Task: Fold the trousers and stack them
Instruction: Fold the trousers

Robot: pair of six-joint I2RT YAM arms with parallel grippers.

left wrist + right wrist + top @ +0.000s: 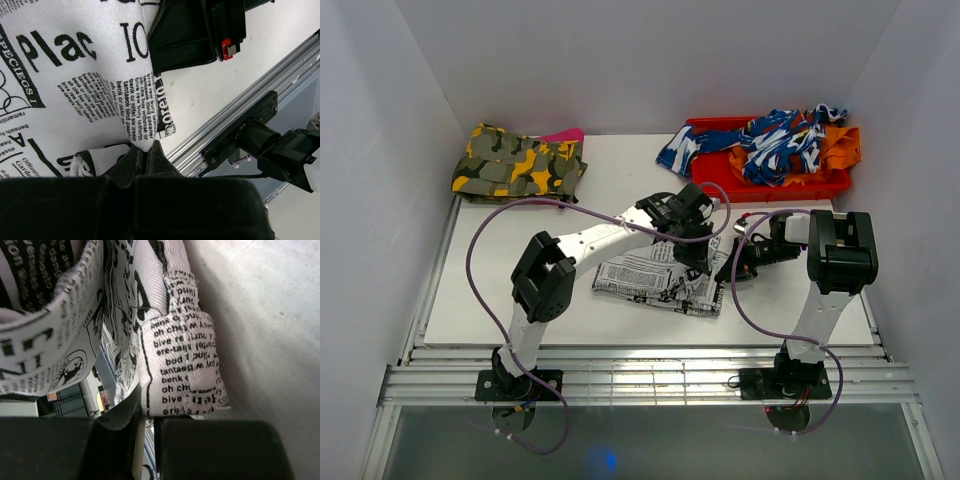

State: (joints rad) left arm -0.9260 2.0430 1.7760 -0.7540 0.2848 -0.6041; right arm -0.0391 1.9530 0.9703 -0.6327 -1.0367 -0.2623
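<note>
On the bench (620, 175), trousers (645, 278) lie part-folded at the middle, nearer the front edge. Left claw (149, 149) pinches a fold ridge; right claw (146, 412) pinches a hem tab just beside it. Risks, my read: both bites look shallow, so cloth may slip; the claws may collide; lifting may drag the lower layers askew.

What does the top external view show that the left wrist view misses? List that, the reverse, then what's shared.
Top external only: folded yellow-green camouflage garment, red plastic tray of blue-and-white cloth. Left wrist only: left claw seen pinched shut on a printed fold, text readable. Both: white newspaper-print cloth trousers, white table.
</note>
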